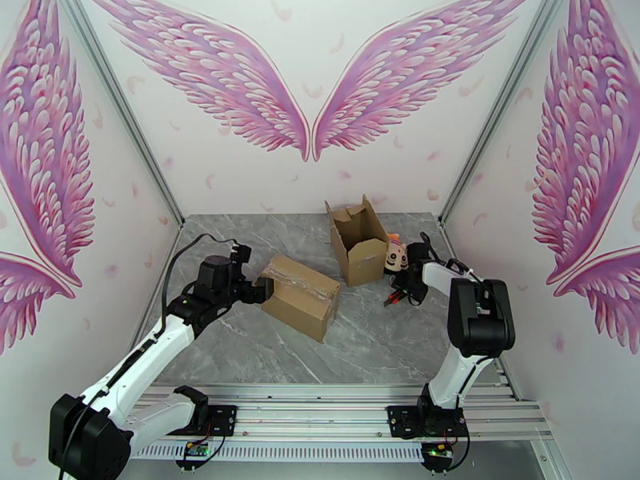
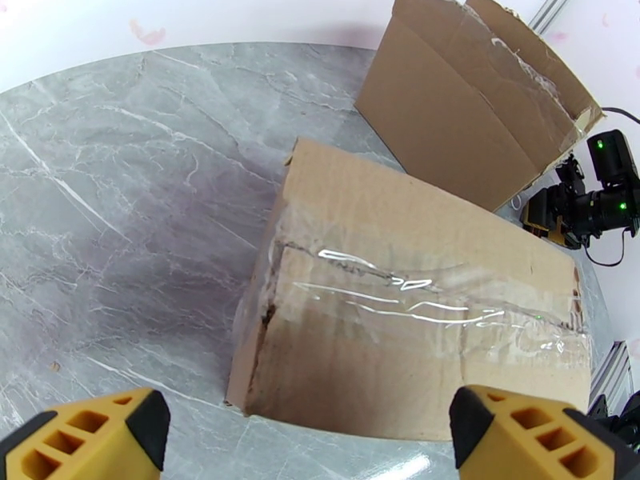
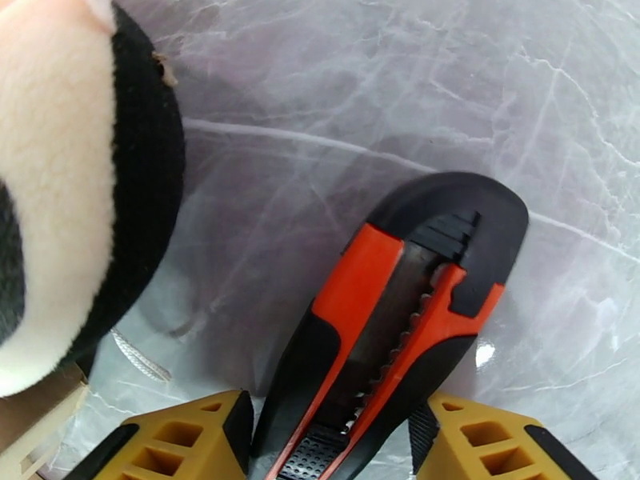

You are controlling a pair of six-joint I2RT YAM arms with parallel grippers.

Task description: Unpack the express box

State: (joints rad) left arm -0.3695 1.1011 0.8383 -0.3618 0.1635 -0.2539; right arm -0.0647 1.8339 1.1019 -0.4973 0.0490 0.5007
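the sealed brown cardboard box (image 1: 300, 296) lies near the middle of the grey marble-patterned surface (image 1: 240, 354), a little toward its left edge, with clear tape (image 2: 416, 302) wrinkled along the top seam. it looks light and stiff-walled, though the end facing the left wrist camera is crumpled, so the board there would likely give under pressure. the tape is glossy and probably slick. the bare cardboard sides look the better place to brace or hold, leaving the seam free for a blade.

the left claw (image 2: 312, 434) hangs just beside the box's left end, its yellow fingers (image 2: 120, 434) spread wide, holding nothing and touching nothing that i can see.

the right claw (image 3: 336, 442) is near the right edge, holding the orange and black utility knife (image 3: 400, 314), which is raised off the surface. its jaws stand about half open, one on each side of the handle. the pads sit against it and grip it. the handle looks hard with ribbed parts, so a pinch across its width should hold well. a cream and black plush toy (image 3: 72, 194) sits just beside the knife, next to an open brown cardboard box (image 1: 358, 242) toward the far edge.
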